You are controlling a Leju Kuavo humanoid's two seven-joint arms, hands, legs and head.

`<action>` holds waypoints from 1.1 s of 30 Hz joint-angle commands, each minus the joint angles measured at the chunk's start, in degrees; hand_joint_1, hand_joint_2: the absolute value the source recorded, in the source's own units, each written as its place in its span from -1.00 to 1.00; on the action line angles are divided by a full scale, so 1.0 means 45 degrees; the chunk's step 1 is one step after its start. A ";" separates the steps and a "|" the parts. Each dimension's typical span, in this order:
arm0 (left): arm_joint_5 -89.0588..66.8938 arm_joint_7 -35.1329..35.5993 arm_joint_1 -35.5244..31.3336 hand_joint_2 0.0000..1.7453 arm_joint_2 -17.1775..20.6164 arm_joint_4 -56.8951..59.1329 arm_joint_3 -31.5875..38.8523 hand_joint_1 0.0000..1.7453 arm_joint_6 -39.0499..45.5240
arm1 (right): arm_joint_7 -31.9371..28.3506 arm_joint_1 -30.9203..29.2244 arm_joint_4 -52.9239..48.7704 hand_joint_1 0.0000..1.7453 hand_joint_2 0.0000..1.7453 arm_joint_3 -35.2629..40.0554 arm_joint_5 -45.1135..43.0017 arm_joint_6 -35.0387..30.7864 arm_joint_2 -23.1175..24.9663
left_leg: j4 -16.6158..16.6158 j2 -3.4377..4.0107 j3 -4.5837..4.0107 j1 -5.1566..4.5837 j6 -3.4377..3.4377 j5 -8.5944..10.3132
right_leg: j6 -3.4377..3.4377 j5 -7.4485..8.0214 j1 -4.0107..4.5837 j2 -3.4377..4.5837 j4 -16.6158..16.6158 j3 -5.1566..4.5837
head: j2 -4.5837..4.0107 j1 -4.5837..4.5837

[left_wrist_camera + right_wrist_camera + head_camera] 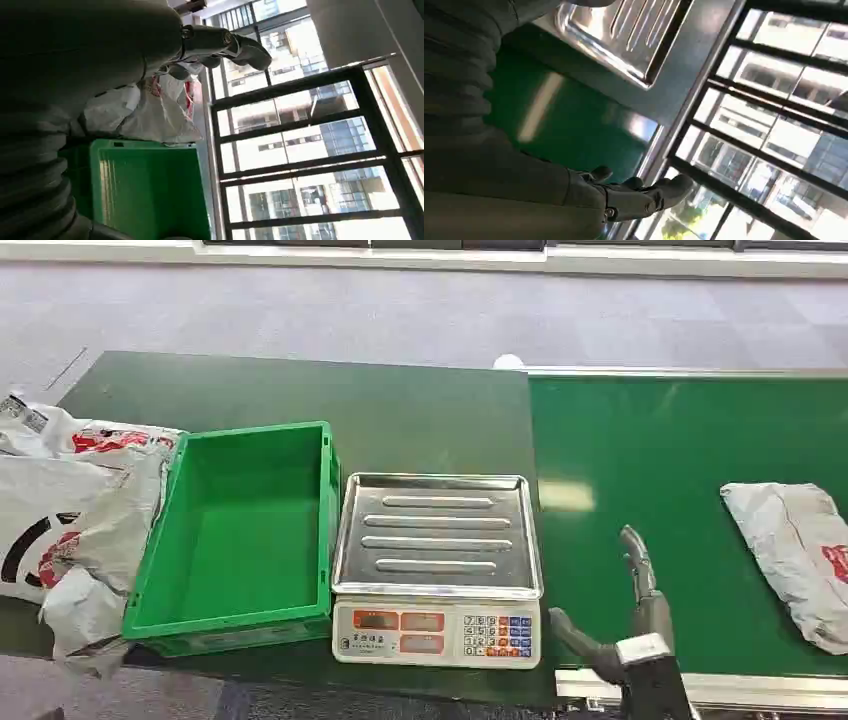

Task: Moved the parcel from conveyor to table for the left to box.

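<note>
a: where's the parcel right now?

b: on the conveyor, near its right end as you look from the head camera. it's lying flat and nothing touches it. so the main move hasn't begun.

a: and your right hand?

b: it's low over the near edge of the belt, just right of the scale. the fingers are spread with the thumb out to the side, and it holds nothing. it's well apart from the parcel, so you'd have to reach rightward along the belt.

a: the left hand?

b: the left wrist camera has it beside the bin, with the fingers loosely curled. nothing seems to be in them, but i can't tell for sure how far they're closed.

a: is the drop spot ready?

b: the table has the green bin on its left part and the scale beside it, touching or nearly so. the scale's tray is bare and the bin looks empty inside. a heap of bags lies left of the bin, against its wall.

a: so what's left?

b: my judgement is almost all of it. you need to reach, grasp, carry the parcel across to the table, then release it where the left hand can take it and box it.
</note>
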 commanded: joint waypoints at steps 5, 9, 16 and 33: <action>0.0167 0.1287 -0.0641 1.00 0.0000 0.0168 -0.0258 -1.00 -0.0325 | 0.3230 -0.6077 1.0947 -1.00 1.00 -0.6095 0.5648 0.0237 0.0284 | -0.0032 0.0058 0.0006 -0.0005 0.0022 0.0044 | 0.0019 0.0094 -0.0004 0.0062 -0.0052 0.0018 | 0.0000 0.0000; 0.0184 0.1287 -0.0595 1.00 0.0000 0.0149 -0.0278 -1.00 -0.0456 | 0.3437 -0.5629 1.0158 -1.00 1.00 -0.6141 0.5856 0.0231 0.0556 | -0.0009 -0.0030 0.0060 -0.0008 0.0064 0.0087 | 0.0044 0.0100 -0.0009 -0.0031 -0.0050 0.0009 | 0.0000 0.0000; 0.0195 0.1289 -0.0586 1.00 0.0000 0.0143 -0.0287 -1.00 -0.0465 | 0.3489 -0.5574 1.0061 -1.00 1.00 -0.6137 0.5892 0.0239 0.0588 | -0.0008 -0.0005 0.0038 -0.0010 0.0058 0.0085 | 0.0036 0.0107 -0.0007 0.0006 -0.0038 -0.0023 | 0.0000 0.0000; 0.0446 0.1826 -0.1463 1.00 0.0000 0.0636 0.0657 -1.00 -0.1804 | 0.5701 -0.7495 1.5402 -1.00 1.00 -0.7164 0.6543 0.1518 -0.1351 | -0.0015 -0.0056 0.0016 -0.0024 0.0070 0.0107 | 0.0044 0.0111 -0.0024 -0.0050 -0.0047 -0.0023 | 0.0000 0.0000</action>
